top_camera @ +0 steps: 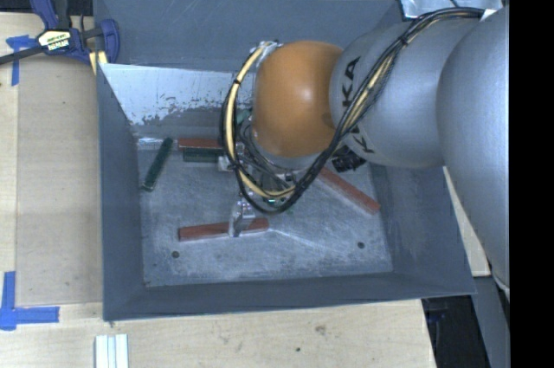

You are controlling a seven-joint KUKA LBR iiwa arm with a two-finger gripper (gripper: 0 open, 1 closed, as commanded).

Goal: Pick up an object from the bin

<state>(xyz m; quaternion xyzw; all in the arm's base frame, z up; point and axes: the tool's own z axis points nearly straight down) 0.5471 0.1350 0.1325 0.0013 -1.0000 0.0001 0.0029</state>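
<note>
My gripper [240, 222] hangs below the orange wrist cover, low over the bin's floor near the front middle. Its tip is down at a flat reddish-brown stick [208, 231] that lies left to right on the floor, meeting it close to the stick's right end. A second reddish-brown stick [353, 192] lies slanted to the right of the gripper, partly under the arm. Behind the gripper to the left lies a short brown and green stick [200, 149].
A dark green stick [156, 163] lies slanted near the bin's left wall. The arm and its orange cover hide the bin's middle and back right. Bare floor shows along the front and at the front left.
</note>
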